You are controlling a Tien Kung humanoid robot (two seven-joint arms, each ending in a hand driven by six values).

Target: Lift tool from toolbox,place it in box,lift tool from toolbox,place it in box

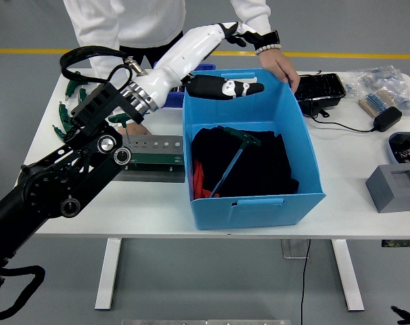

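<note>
Green-handled tool (233, 154) in box (249, 203), below fingers (242, 30)

We see a green-handled T-wrench (233, 157) slanted on dark cloth inside the open blue box (259, 203); grey toolbox (154, 152) sits just left.

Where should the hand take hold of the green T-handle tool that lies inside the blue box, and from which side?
Probably the green handle, coming from above. The tool lies slanted on the black cloth inside the blue box, whose walls block the sides; the thin shaft gives less to grip. The left hand is open above the far wall.
</note>
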